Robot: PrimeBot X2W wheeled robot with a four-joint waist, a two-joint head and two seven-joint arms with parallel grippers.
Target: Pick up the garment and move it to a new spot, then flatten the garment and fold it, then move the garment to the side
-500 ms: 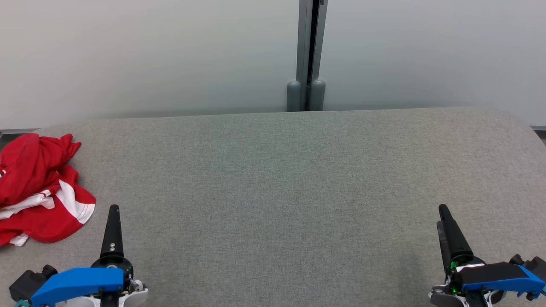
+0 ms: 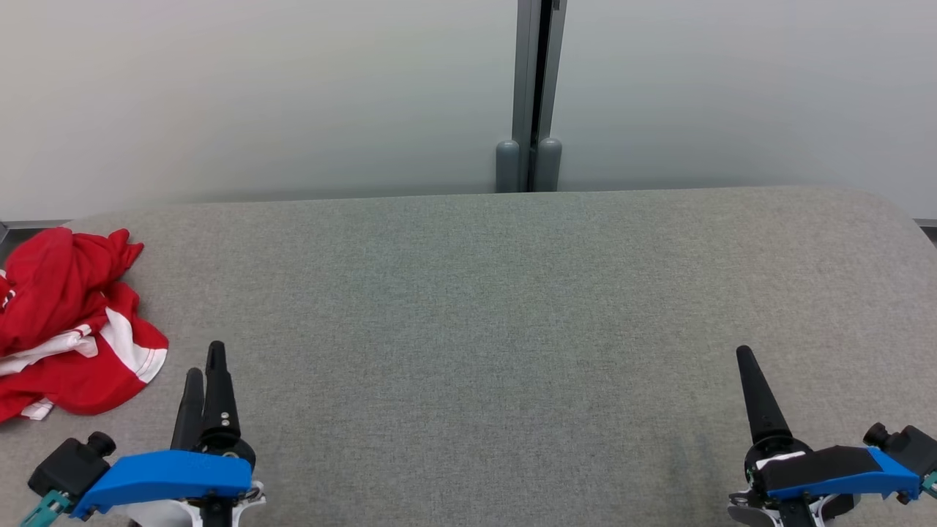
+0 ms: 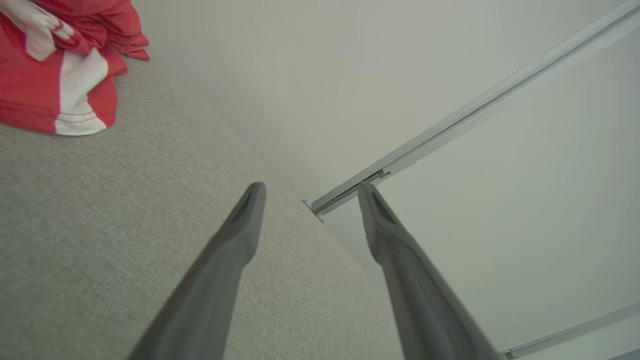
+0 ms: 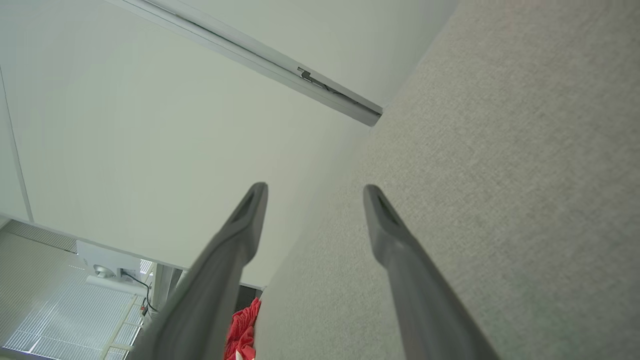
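Pick-up not yet begun.
Your left fingers (image 3: 240,235) and right fingers (image 4: 240,235) stand wide, empty; the garment (image 2: 69,322) lies just left of the left fingers, so reach there.

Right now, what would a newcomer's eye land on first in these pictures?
The crumpled red and white garment stands out, lying at the far left edge of the table. Next come the left gripper and right gripper, both open and empty at the near corners, the left one close to the garment but not touching it. A grey post rises against the wall behind the table's middle.
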